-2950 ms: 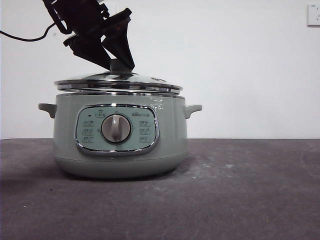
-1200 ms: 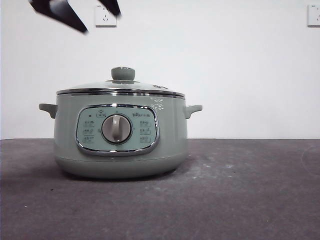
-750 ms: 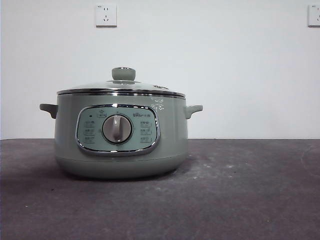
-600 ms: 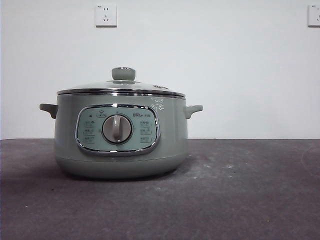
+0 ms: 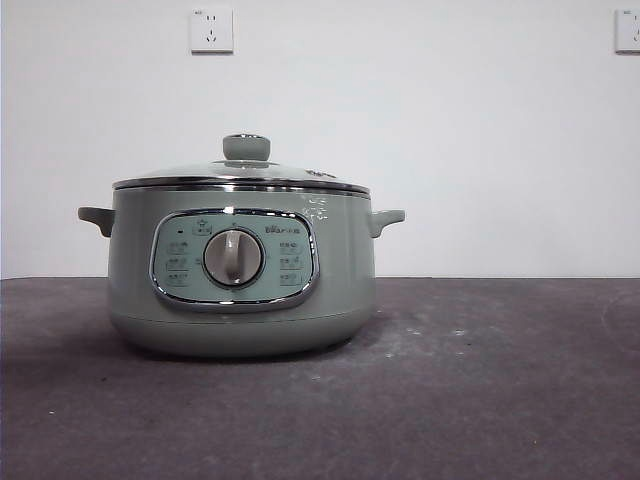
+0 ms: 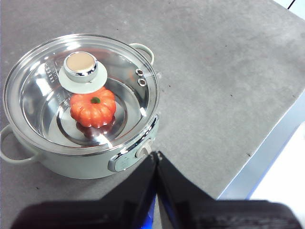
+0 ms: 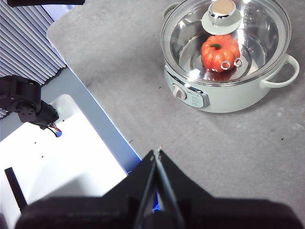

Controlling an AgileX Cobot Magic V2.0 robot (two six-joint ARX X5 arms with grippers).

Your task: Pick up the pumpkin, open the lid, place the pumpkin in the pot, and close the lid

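Observation:
The sage-green pot (image 5: 240, 285) stands on the dark table with the lid (image 5: 240, 178) seated flat on its rim, knob (image 5: 246, 147) up. Through the glass lid (image 6: 81, 93) the orange pumpkin (image 6: 93, 107) lies on the pot's floor; the right wrist view shows the same pumpkin (image 7: 219, 52) under the lid (image 7: 226, 40). My left gripper (image 6: 156, 157) is shut and empty, held high and away from the pot (image 6: 86, 157). High over the table's near edge, far from the pot (image 7: 224, 98), my right gripper (image 7: 156, 153) is shut with nothing in it. Neither arm shows in the front view.
The grey table (image 5: 480, 380) stretches around the pot. Its edge (image 6: 267, 152) runs well away from the pot in the left wrist view. Beyond the edge in the right wrist view lie a white surface (image 7: 57, 157) and black equipment (image 7: 24, 102). Wall sockets (image 5: 211, 30) sit high behind.
The black gripper that held the lid's knob let go, rose up and to the left, and left the front view. The lid now rests shut on the pot.

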